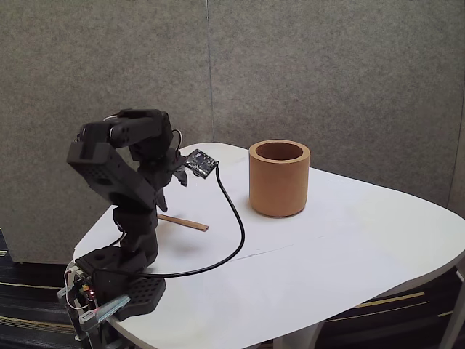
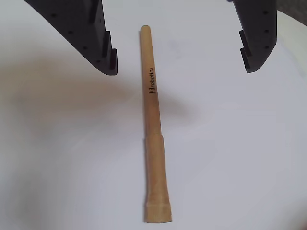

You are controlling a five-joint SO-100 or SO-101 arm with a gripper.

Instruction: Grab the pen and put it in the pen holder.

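**Operator:** Currently, what is the hand (image 2: 177, 72) doing?

**Technician:** It hangs over the pen (image 2: 153, 124) with both fingers spread wide and nothing between them. In the wrist view the left finger (image 2: 96, 43) and the right finger (image 2: 256, 38) stand on either side of the upper shaft, neither touching it. The left one is nearer the pen; the right one is well apart from it.

**Operator:** Why that attitude?

**Technician:** My reading: the pen lies flat on the white bench (image 2: 240, 158), so a straddling approach from above lets the fingers close across its narrow width. The printed lettering on the shaft sits between the fingers, so the grip would fall on the upper half.

**Operator:** Where are the task items?

**Technician:** In the fixed view the pen (image 1: 185, 222) lies near the left rim of the bench (image 1: 341, 269), partly behind the arm. The pen holder (image 1: 279, 179) stands upright, well apart to the right, mouth open and unobstructed.

**Operator:** Clearance?

**Technician:** Only a cable passes between pen and holder. The black cable (image 1: 234, 218) loops beside the pen; it could snag during transfer.
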